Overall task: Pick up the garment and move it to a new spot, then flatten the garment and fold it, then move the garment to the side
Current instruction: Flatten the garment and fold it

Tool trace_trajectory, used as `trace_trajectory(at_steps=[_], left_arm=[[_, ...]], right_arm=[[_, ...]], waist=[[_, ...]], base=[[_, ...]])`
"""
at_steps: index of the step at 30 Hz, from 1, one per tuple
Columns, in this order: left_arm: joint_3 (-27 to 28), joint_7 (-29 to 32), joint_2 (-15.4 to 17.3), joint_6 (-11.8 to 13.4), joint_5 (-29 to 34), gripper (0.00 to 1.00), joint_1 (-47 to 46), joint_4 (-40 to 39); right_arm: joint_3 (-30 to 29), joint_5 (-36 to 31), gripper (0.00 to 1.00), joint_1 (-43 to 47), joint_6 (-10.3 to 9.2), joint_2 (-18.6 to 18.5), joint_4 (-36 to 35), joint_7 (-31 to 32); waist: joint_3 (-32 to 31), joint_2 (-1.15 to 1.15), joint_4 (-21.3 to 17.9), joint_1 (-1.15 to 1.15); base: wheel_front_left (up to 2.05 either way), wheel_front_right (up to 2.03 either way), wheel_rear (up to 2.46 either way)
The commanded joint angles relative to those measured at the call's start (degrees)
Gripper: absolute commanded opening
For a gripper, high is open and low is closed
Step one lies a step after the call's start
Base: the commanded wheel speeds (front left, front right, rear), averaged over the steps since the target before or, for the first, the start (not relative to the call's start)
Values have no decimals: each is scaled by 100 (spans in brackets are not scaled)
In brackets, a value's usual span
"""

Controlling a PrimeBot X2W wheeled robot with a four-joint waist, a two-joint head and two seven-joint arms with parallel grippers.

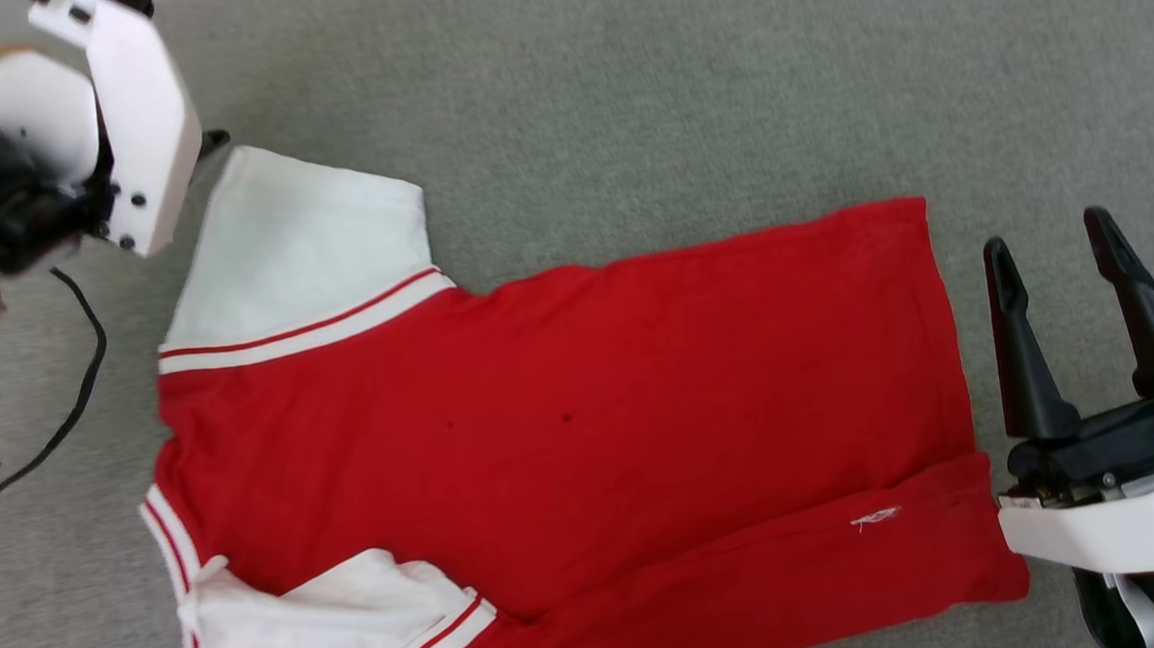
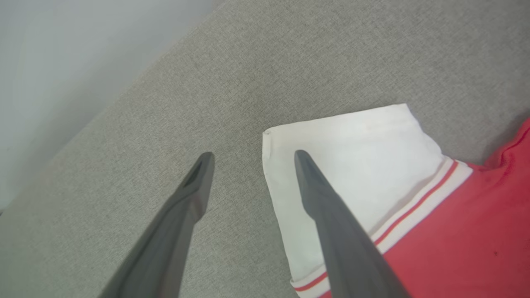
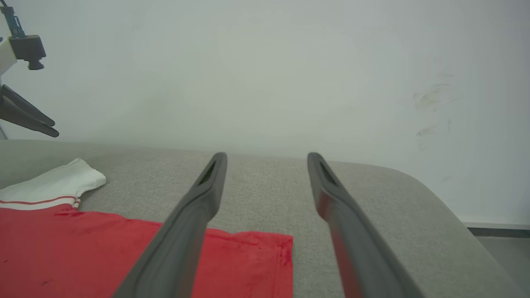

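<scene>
The garment [image 1: 563,415] lies spread on the grey cloth-covered desk [image 1: 672,78], red body flat. One white sleeve [image 1: 291,241] is laid out smooth, and the other [image 1: 305,621] is rumpled at the near edge. A strip of the red body along the near side is folded over on itself.

The left gripper [image 2: 253,154] has its fingers wide apart and holds nothing. In the left wrist view the smooth sleeve's outer edge lies between the two fingers. One finger [image 2: 331,215] crosses over the white cloth and striped trim, while the other [image 2: 182,215] is over bare desk. Whether either touches the cloth cannot be told.

The right gripper [image 1: 1047,230] also stands with fingers spread wide and empty. In the head view the garment's hem runs just beside these fingers on their left, not touching. In the right wrist view the hem corner [image 3: 285,244] shows in the gap between the fingers. Red cloth runs off to their left, and a pale wall [image 3: 265,74] stands beyond the tips.

A black cable [image 1: 72,415] loops on the desk beside the left arm.
</scene>
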Motion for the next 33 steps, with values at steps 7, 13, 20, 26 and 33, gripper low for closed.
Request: trace_trajectory(at_steps=[7, 13, 20, 26, 33], left_arm=[[-252, 1270, -46, -21, -181, 100, -476, 75], [-380, 1328, -55, -33, -196, 100, -289, 313], [-478, 1216, -20, -93, -243, 0, -155, 342], [-491, 769, -63, -132, -217, 0, -245, 127], [-634, 23, -32, -133, -181, 0, -96, -297]], right_arm=[[92, -43, 100, -438, -5, 12, -97, -29], [175, -45, 100, -613, -5, 20, -99, -31], [114, -41, 100, -649, -5, -75, -45, -32], [-208, -62, 100, -855, -5, -303, -54, -32], [-302, -8, 100, -1334, -5, -972, 163, 340]], waist=[[758, 0, -334, -1], [1003, 0, -431, -1], [886, 0, -372, -1], [455, 0, -157, -1], [-81, 0, 124, -1]], base=[[0, 0, 0], [0, 0, 0], [0, 0, 0], [0, 0, 0], [0, 0, 0]])
